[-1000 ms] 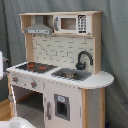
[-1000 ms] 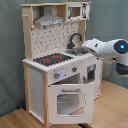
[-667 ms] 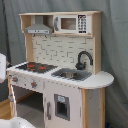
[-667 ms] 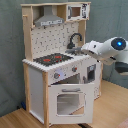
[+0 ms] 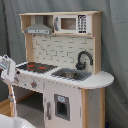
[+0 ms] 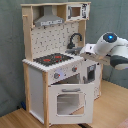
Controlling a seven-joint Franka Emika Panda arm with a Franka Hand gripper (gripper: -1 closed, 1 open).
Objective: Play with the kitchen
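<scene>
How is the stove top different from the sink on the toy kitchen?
The hob is flat and black with red rings, while the sink is a sunken grey basin. The sink has a curved black faucet standing behind it; the hob has a grey hood high above it instead. Both sit in the same countertop of the kitchen, side by side.

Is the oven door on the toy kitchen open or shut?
Open. In the second exterior view the oven door stands swung out from the front of the kitchen, its handle and window facing out, a dark gap showing above it.
</scene>
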